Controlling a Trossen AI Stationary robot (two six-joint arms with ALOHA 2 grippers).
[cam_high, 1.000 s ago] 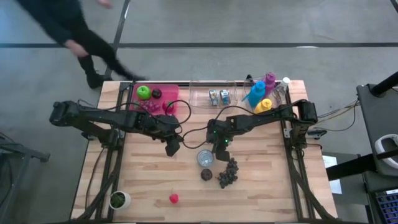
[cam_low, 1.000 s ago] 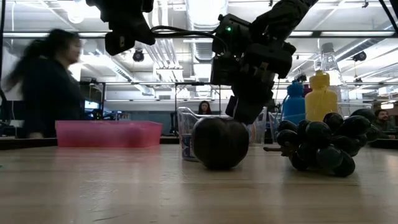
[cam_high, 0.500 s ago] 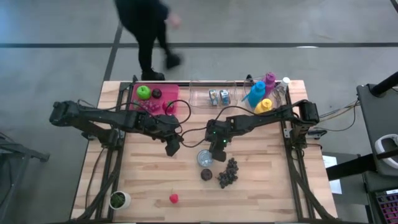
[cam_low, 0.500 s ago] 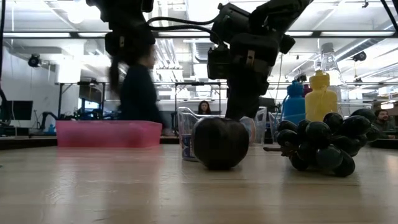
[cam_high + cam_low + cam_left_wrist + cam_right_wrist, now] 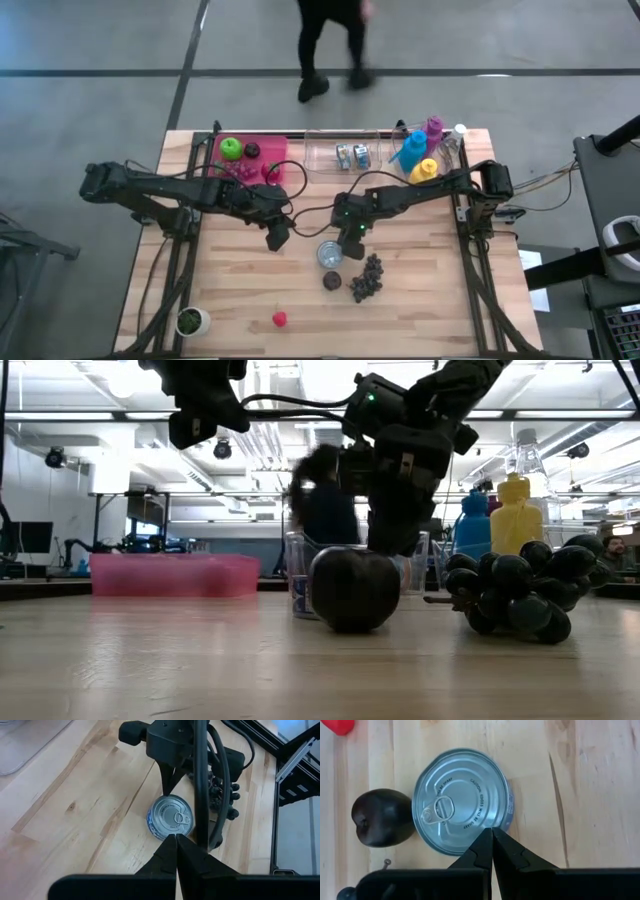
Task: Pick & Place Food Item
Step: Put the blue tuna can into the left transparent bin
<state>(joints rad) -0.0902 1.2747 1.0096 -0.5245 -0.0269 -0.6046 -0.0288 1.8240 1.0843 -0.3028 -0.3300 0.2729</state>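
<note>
1. Hanging over the middle of the table [image 5: 420, 300], the right gripper [image 5: 352, 236] has its jaws closed and empty, their tips just above the rim of a tin can [image 5: 331, 254] without a clear touch.
2. In the right wrist view the closed tips meet over the near edge of the can's pull-tab lid, with a dark plum [image 5: 382, 817] just beside the can.
3. The left gripper [image 5: 277, 238] also has its jaws closed and holds nothing; it hangs over bare wood near the table's centre, apart from the can.
4. One can stands upright on the table, and two more cans [image 5: 352, 155] sit in a clear tray [image 5: 325, 152] at the far edge.
5. One plum [image 5: 332, 280] lies beside the can, toward the near edge, and one bunch of dark grapes [image 5: 366, 278] lies just beside the plum.
6. One pink bin [image 5: 270, 147] by the far left corner holds a green apple [image 5: 231, 148] and some darker fruit too small to count.
7. Three bottles, blue [image 5: 410, 150], yellow [image 5: 423, 169] and purple [image 5: 434, 127], stand near the far right corner.
8. One small red fruit [image 5: 280, 319] and one small potted plant [image 5: 190, 321] sit near the near edge.
9. One person [image 5: 332, 40] is on the floor beyond the far edge.
</note>
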